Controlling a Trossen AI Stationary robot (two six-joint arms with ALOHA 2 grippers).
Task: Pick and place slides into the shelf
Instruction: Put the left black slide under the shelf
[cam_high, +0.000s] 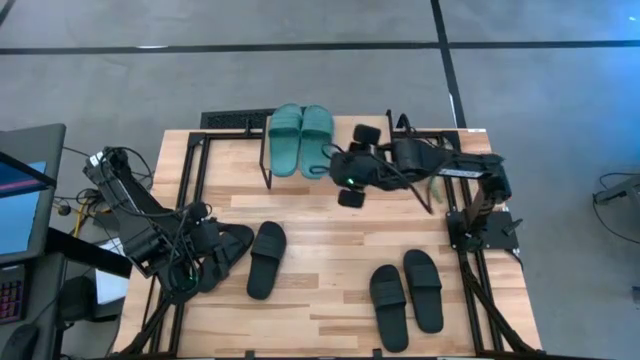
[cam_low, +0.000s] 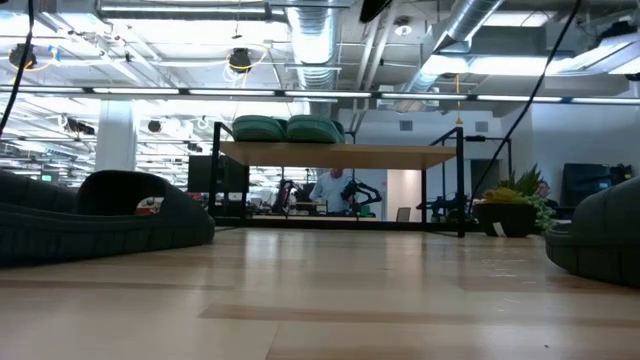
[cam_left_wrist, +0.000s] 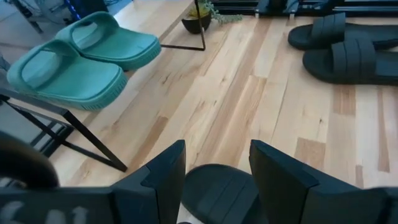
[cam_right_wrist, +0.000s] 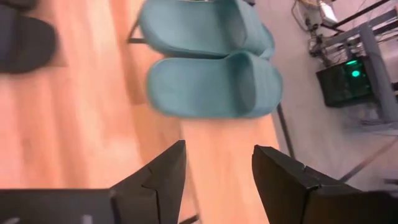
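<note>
Your surface was a light wooden top on a grey floor, with an open office of ducts and ceiling lights behind it in the low view.

Shelf: it stood at the far edge of your surface, a pale board on thin black legs. From table height its board sat raised above the surface.

Teal slides: you had the pair side by side on the shelf board, touching each other, at its left end. The right wrist view showed them just ahead of that arm's fingers; the left wrist view showed them farther off.

Black slides: one pair lay together on the surface near the front right. One single slide lay left of centre. Another lay just beside it, partly under your left arm.

Left tool: it was over that last black slide, jaws part open, with the slide's end showing between them in the left wrist view; you could not tell whether the fingers touched it.

Right tool: it hung over the shelf board just right of the teal pair, jaws parted and holding nothing.
</note>
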